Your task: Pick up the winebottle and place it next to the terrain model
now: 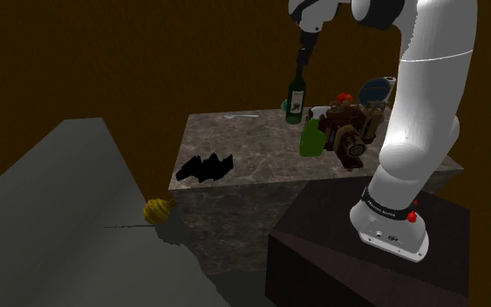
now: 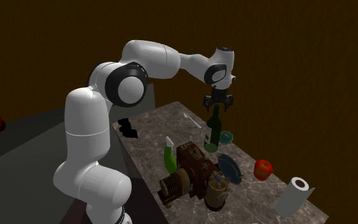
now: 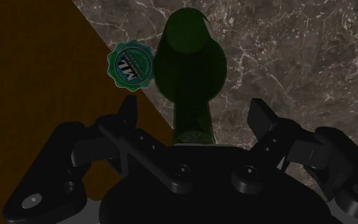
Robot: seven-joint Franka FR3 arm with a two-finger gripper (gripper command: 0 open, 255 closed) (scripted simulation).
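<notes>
A dark green wine bottle (image 1: 296,100) (image 2: 212,130) with a white label stands upright near the far edge of the marble-topped table (image 1: 252,148). My black gripper (image 1: 301,63) (image 2: 217,105) (image 3: 194,114) hangs directly over it, open. The bottle's neck (image 3: 193,121) sits between the two fingers (image 3: 130,111), and neither touches it. The terrain model (image 1: 204,166) (image 2: 128,127), a small black jagged shape, lies on the tabletop toward the shoulder view's left, well apart from the bottle.
A green spray bottle (image 1: 310,138) (image 2: 170,156) and a brown machine-like model (image 1: 348,131) (image 2: 193,175) crowd the table near the bottle. A round green badge (image 3: 131,63), a red apple (image 2: 263,168) and a paper roll (image 2: 294,196) lie nearby. A yellow striped ball (image 1: 156,210) sits below the table.
</notes>
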